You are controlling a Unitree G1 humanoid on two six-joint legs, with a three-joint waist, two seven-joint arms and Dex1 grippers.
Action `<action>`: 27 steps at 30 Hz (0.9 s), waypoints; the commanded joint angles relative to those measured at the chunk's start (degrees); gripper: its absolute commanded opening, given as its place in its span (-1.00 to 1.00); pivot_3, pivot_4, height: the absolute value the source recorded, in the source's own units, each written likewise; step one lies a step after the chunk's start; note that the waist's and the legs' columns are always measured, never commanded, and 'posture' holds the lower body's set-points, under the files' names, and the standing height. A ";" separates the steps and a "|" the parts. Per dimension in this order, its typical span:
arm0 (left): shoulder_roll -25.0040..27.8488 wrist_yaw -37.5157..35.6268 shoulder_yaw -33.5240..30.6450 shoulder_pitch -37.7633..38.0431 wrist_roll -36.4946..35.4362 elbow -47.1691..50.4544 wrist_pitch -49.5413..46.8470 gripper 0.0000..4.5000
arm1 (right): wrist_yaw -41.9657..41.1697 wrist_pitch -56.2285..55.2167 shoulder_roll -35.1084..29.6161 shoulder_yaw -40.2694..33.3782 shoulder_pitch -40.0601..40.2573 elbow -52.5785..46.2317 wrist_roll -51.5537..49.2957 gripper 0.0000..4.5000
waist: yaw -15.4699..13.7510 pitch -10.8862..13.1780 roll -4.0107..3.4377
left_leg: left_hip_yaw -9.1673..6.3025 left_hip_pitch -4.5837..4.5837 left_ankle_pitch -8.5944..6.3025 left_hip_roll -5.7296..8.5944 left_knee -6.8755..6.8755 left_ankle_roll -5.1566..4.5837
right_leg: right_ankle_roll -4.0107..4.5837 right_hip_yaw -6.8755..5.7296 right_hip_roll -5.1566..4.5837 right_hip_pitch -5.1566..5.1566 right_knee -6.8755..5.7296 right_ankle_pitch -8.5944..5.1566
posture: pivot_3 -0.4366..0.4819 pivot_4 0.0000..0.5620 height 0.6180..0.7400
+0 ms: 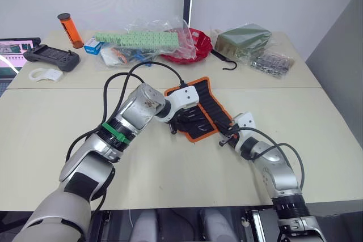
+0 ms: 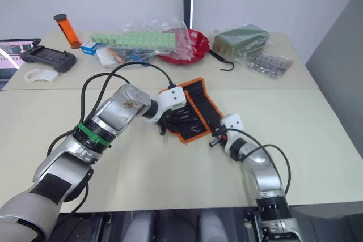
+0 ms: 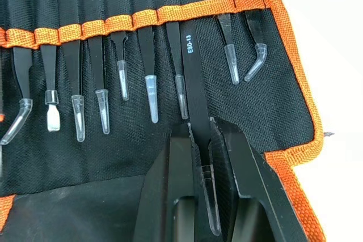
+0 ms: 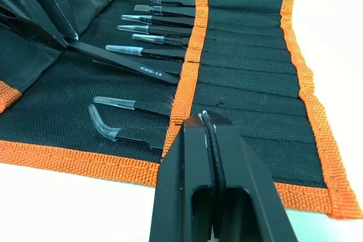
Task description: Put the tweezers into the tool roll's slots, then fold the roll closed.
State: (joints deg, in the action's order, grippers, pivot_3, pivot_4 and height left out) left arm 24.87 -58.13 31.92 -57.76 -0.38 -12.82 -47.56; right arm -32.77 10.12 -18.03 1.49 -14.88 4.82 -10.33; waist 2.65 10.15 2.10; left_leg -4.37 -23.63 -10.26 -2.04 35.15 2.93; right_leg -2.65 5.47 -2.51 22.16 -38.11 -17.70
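The tool roll (image 1: 203, 107) lies unrolled in the middle of the table, black with orange binding. My left gripper (image 3: 199, 131) is shut on a black tweezer marked ESD-13 (image 3: 191, 77). The tweezer lies along the roll's inner face, with its far end at the orange band of the slots (image 3: 187, 11). Several other tweezers (image 3: 150, 80) with clear tip caps stand in neighbouring slots. My right gripper (image 4: 205, 118) is shut, with nothing visible between its fingers. Its tips are at the pocket band (image 4: 190, 60) near the roll's right corner (image 1: 224, 134).
Along the back of the table are a black hook (image 1: 225, 62), an olive-green bag (image 1: 244, 39), a red bowl (image 1: 191, 46), a plastic bag with green strips (image 1: 142, 39), an orange cylinder (image 1: 70, 30) and a black controller (image 1: 51, 58). Bare tabletop (image 1: 57, 140) lies left of the roll.
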 commanded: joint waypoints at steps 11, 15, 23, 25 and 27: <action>-3.42 1.29 -0.61 0.51 0.82 0.01 1.34 -0.98 | -1.01 0.55 -0.01 1.87 0.15 0.41 0.91 -1.00 | -0.01 0.00 0.00 | 0.00 0.00 0.00 0.00 0.04 0.00 | 0.01 0.00 0.00 0.00 -0.04 0.01 | -0.05 -0.47 1.00; -5.84 3.81 -0.97 0.00 2.08 -4.07 4.63 -0.98 | -1.11 1.02 0.20 2.17 0.08 0.42 0.97 -1.00 | -0.07 -0.01 -0.01 | 0.00 0.01 0.00 0.00 0.05 0.00 | 0.01 0.00 0.00 0.00 -0.06 0.01 | -0.05 -0.47 1.00; -9.88 6.55 -2.18 -0.79 3.84 -10.68 9.38 -0.98 | -1.12 1.54 0.56 2.50 0.47 -0.08 1.01 -1.00 | 0.02 -0.01 -0.02 | -0.01 0.00 0.00 0.02 0.14 -0.01 | 0.00 0.00 0.00 -0.02 -0.12 0.01 | -0.05 -0.47 1.00; -10.40 6.71 -2.37 -0.86 4.12 -11.44 10.03 -0.98 | -1.12 1.58 0.55 2.51 0.50 -0.13 1.05 -1.00 | 0.01 -0.01 -0.02 | -0.01 0.00 0.00 0.02 0.14 0.00 | 0.00 0.00 0.00 -0.02 -0.12 0.01 | -0.05 -0.47 1.00; -10.99 7.01 -2.75 -0.93 4.19 -12.11 10.54 -0.98 | -1.11 1.62 0.55 2.50 0.55 -0.22 1.04 -1.00 | -0.01 -0.01 -0.02 | -0.01 0.00 0.00 0.02 0.14 0.00 | 0.01 0.00 0.00 -0.02 -0.13 0.02 | -0.05 -0.47 1.00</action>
State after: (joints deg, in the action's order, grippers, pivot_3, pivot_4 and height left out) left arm 14.55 -51.91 30.37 -57.11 3.22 -24.82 -38.15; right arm -33.01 10.50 -17.83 1.92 -15.05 4.99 -9.71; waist 2.65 10.14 2.08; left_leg -4.38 -23.62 -10.26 -2.02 35.30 2.93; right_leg -2.65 5.48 -2.51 22.14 -38.24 -17.68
